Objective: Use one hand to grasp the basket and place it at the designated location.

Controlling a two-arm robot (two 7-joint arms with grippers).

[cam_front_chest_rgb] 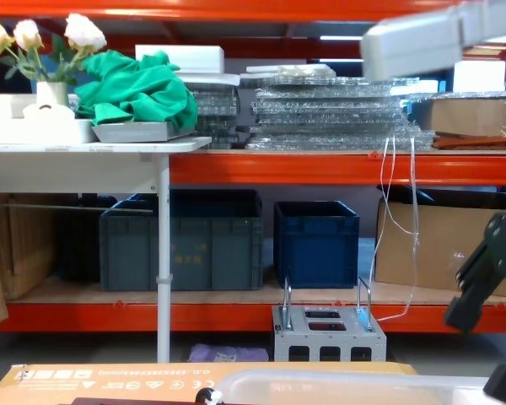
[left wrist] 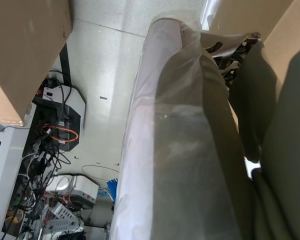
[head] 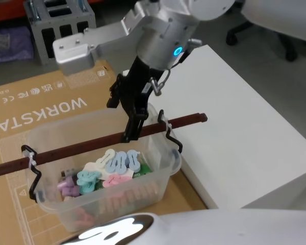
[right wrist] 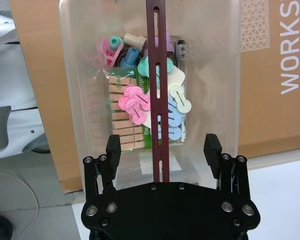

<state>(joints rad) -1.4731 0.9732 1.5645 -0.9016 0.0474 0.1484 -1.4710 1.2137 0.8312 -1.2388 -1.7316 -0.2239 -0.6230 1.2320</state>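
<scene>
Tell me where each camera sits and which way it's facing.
Head: high, looking down at the basket on the carton; right gripper shows.
Chest: low, facing forward at shelving; basket rim at bottom, right arm at edge.
Right wrist: behind its open fingers, facing the basket's handle bar.
Left wrist: faces floor and cables past a plastic-wrapped shape.
Shared: head and right wrist both see gripper over bar.

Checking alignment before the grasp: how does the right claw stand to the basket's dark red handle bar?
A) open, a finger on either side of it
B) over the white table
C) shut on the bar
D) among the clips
A: the right claw is open, the handle bar of the basket running between its fingers.
</scene>
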